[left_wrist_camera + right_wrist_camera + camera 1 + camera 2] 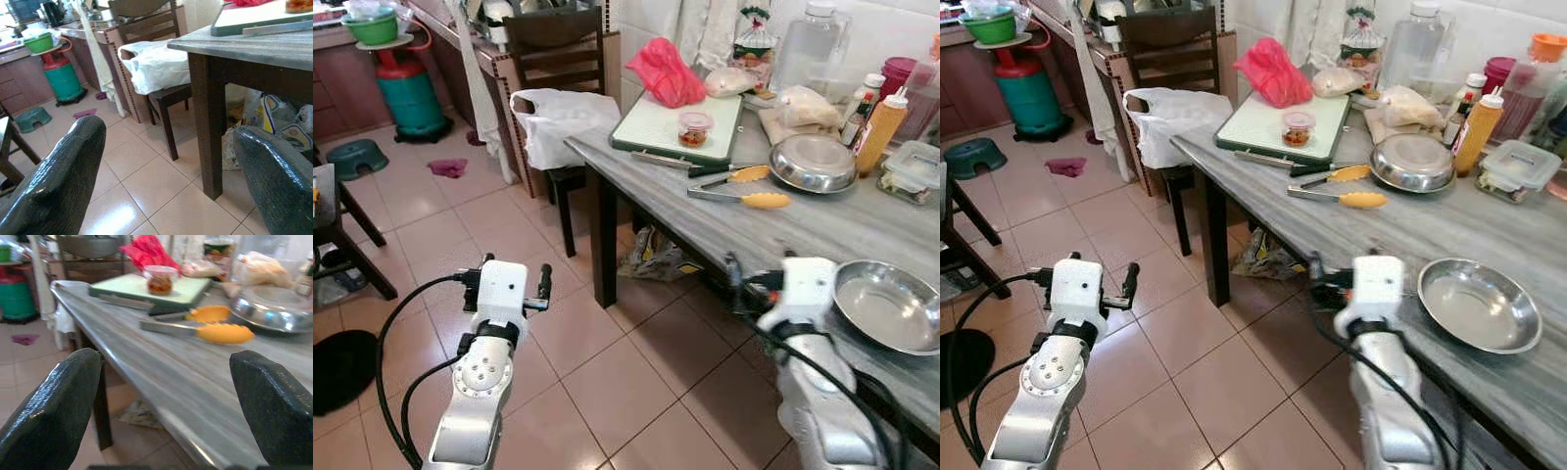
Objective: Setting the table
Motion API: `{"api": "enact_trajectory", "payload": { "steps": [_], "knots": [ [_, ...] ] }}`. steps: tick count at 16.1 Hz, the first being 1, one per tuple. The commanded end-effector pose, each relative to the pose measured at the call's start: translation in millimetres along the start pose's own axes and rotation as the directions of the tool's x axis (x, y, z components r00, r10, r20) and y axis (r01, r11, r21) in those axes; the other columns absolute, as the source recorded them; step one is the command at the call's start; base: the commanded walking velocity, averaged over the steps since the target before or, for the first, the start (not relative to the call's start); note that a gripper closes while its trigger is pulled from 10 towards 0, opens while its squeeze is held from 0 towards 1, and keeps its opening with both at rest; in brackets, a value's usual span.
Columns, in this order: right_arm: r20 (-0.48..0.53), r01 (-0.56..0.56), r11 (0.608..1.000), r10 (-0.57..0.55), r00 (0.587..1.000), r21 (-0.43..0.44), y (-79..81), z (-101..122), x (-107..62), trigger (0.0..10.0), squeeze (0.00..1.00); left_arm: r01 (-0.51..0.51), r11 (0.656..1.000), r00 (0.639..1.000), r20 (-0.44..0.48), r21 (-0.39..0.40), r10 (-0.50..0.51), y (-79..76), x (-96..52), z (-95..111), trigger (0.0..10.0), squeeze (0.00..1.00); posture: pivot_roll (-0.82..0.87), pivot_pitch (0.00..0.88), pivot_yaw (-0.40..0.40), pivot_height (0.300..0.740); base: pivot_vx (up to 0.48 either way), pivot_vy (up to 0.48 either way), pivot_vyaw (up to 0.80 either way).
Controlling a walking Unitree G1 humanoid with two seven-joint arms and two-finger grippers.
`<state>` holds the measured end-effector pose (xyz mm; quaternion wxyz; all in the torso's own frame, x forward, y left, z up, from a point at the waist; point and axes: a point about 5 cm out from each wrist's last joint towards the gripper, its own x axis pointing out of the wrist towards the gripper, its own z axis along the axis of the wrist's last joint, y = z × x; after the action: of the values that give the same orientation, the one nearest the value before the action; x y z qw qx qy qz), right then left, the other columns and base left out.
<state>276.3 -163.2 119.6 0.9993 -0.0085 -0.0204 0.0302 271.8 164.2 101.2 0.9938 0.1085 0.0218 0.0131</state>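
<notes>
Here the left gripper is raised over the tiled floor beside the table, its fingers spread apart and holding nothing. The right gripper reaches forward at the table's near edge, fingers likewise parted and empty, just beside a shallow steel plate. Yellow-tipped tongs lie farther along the tabletop. No writing is legible.
</notes>
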Motion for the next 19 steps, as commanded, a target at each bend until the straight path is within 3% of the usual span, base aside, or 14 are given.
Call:
{"api": "enact_trajectory", "payload": {
  "steps": [1,15,19],
  "knots": [
    [0.023,-0.008,1.000,0.009,1.000,-0.008,1.5,5.5,2.9,10.0,0.00,-0.011,1.000,1.000,-0.002,0.005,0.011,0.7,1.5,-0.2,10.0,0.00,-0.01,0.000,-0.019,0.740,0.000,0.000,0.00],
    [0.018,0.036,0.999,-0.036,0.999,0.006,-7.5,5.7,2.5,10.0,0.00,0.027,0.999,1.000,0.001,-0.020,-0.027,-6.1,9.0,4.4,10.0,0.00,-0.03,0.000,0.006,0.740,0.000,0.000,0.00],
    [0.015,0.039,0.999,-0.039,0.999,0.008,-8.3,5.0,2.5,10.0,0.00,0.045,0.996,0.999,-0.008,-0.074,-0.046,-7.5,10.5,3.0,10.0,0.00,-0.03,0.000,0.009,0.740,0.000,0.000,0.00]
  ]
}}
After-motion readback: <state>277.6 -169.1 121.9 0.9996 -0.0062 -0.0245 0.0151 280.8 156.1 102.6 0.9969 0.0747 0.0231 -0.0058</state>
